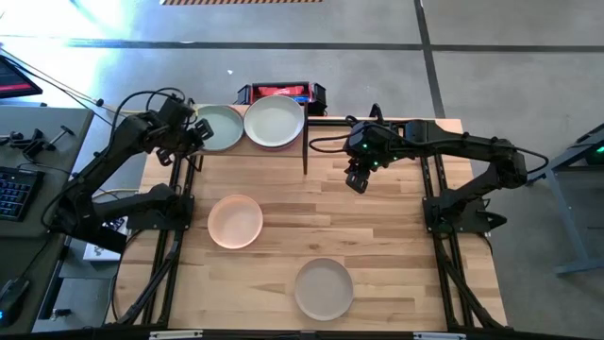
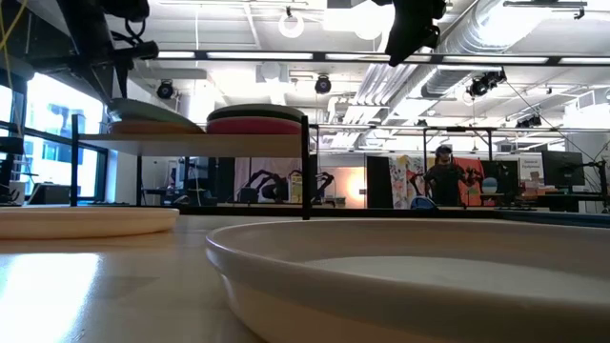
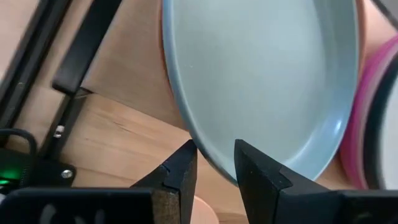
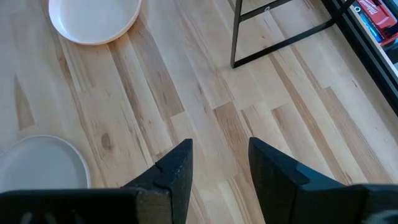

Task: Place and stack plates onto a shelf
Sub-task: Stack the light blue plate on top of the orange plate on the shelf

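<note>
- Shelf (image 1: 255,144): raised board on thin dark legs, upper centre of the high view. It carries 2 stacks side by side, so its width is already used and further plates must go on top.
- Green plate (image 1: 220,127): top of the left-hand stack, lying over an orange or peach plate whose rim shows under it in the low view. In the left wrist view its near rim sits at the gap between the jaws.
- Pale plate (image 1: 274,122): top of the right-hand stack, over a dark plate and a pink plate.
- Peach plate (image 1: 235,221): loose on the counter, left of centre in the high view, not yet shelved.
- Beige plate (image 1: 324,289): loose on the counter, lower centre, not yet shelved.
- Left gripper (image 1: 195,132): at the green plate's left edge, jaws parted and gripping nothing I can see, which reads as a release after setting it down.
- Right gripper (image 1: 358,178): above bare counter right of the shelf, jaws spread and empty, waiting clear of the stacks.
</note>
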You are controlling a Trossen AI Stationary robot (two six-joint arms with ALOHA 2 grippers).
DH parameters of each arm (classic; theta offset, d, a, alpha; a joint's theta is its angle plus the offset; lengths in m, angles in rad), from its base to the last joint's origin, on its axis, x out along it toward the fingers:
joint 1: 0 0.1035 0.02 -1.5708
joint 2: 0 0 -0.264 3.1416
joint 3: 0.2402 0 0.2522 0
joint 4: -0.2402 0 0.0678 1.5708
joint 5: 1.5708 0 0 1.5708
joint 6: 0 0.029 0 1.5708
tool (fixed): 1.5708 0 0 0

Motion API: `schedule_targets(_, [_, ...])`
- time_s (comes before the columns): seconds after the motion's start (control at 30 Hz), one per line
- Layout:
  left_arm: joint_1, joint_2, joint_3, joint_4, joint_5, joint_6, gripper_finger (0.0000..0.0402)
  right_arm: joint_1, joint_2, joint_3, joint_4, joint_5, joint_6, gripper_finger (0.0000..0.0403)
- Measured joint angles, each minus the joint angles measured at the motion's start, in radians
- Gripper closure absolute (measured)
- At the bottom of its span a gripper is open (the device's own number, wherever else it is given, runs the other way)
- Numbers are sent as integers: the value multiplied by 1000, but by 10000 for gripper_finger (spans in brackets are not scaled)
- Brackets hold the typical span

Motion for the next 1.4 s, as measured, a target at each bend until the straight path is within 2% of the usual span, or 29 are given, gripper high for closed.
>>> schedule_targets(0.2, [0, 43, 0, -3, 1, 0, 307, 0, 0, 0, 0, 0, 1, 269])
schedule_targets(0.4, [8, 75, 0, -19, 78, 73, 307, 0, 0, 0, 0, 0, 1, 269])
schedule_targets(0.67, [94, 75, 0, 6, 129, 62, 307, 0, 0, 0, 0, 0, 20, 269])
schedule_targets(0.87, [130, 74, 0, 27, 223, 82, 307, 0, 0, 0, 0, 0, 26, 269])
schedule_targets(1.17, [137, 77, 0, 27, 251, 39, 307, 0, 0, 0, 0, 0, 26, 269])
schedule_targets(1.4, [137, 77, 0, 48, 227, 58, 304, 0, 0, 0, 0, 0, 25, 269])
